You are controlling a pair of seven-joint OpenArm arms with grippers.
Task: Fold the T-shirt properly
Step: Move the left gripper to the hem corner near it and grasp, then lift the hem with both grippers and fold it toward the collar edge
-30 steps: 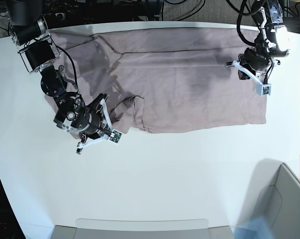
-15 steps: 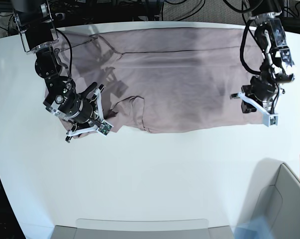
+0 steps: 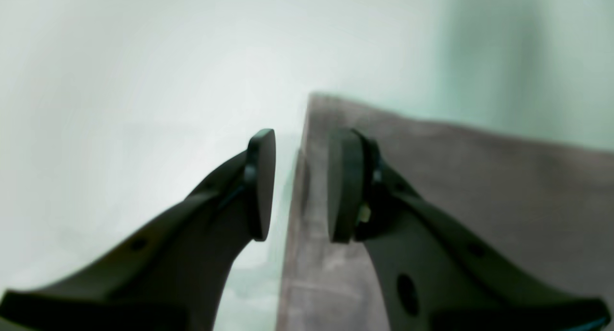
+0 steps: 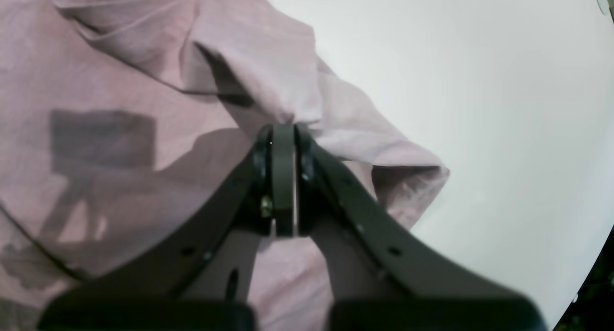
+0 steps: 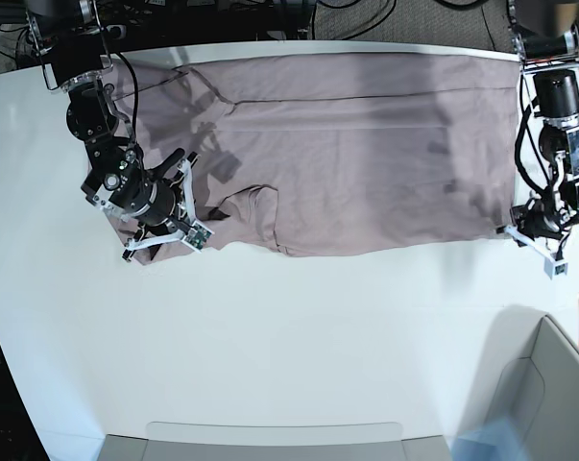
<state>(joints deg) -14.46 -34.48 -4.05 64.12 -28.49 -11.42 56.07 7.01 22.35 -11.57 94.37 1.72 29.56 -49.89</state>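
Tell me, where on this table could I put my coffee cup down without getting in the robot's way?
The wide white stretch of table between the T-shirt hem and the grey bin at the near right corner is bare. It is crowded at the far edge, with the right gripper and left gripper at the shirt's two ends.

Dusty pink shirt (image 5: pixel 366 154), all one colour, no pattern, darker grey-pink where shadows fall. Plain white desk (image 5: pixel 289 336), looking pale green-white in the blurry left wrist view. Black left hand (image 3: pixel 300 192) with black pads (image 3: pixel 261 187). Black right hand (image 4: pixel 283 177) too, with white bits on it in the base view. Grey box (image 5: pixel 548 394) at the desk's corner.
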